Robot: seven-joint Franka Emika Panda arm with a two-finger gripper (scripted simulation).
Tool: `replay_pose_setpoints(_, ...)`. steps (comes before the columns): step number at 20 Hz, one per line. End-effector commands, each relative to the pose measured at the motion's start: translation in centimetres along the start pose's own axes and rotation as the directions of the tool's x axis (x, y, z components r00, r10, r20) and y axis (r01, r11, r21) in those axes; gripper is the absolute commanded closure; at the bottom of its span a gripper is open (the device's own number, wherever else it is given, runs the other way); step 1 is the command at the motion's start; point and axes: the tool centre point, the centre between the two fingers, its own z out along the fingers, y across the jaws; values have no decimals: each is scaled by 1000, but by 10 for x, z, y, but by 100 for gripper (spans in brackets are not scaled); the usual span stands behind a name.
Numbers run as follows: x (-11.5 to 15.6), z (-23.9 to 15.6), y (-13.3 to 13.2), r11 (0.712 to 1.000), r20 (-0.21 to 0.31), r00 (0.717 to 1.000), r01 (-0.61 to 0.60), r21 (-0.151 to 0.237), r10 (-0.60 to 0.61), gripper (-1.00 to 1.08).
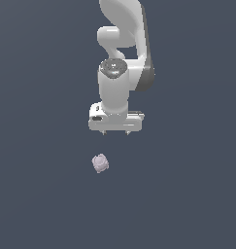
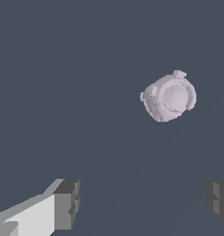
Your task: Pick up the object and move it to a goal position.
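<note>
The object [image 1: 100, 163] is a small pale pinkish-lilac lumpy blob lying on the dark grey surface, a little toward the exterior view's left of the arm. The white gripper [image 1: 115, 132] hangs above and behind it, apart from it, with only short fingertip stubs showing under the hand. In the wrist view the object [image 2: 168, 97] shows its bumpy rounded face, and the gripper [image 2: 143, 203] is open: its two grey fingertips [image 2: 67, 203] stand wide apart with nothing between them.
The white Franka arm [image 1: 120, 58] rises behind the gripper to the top of the exterior view. The dark grey floor [image 1: 42, 194] spreads flat in every direction, with no other object showing.
</note>
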Motion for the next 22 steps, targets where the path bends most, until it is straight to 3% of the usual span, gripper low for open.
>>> replay_pose_setpoints(1, 0, 0, 0, 1000, 0, 1000, 0, 0, 0, -92)
replay_pose_setpoints(22, 12, -6, 8, 996, -15, 996, 86, -20, -86, -92)
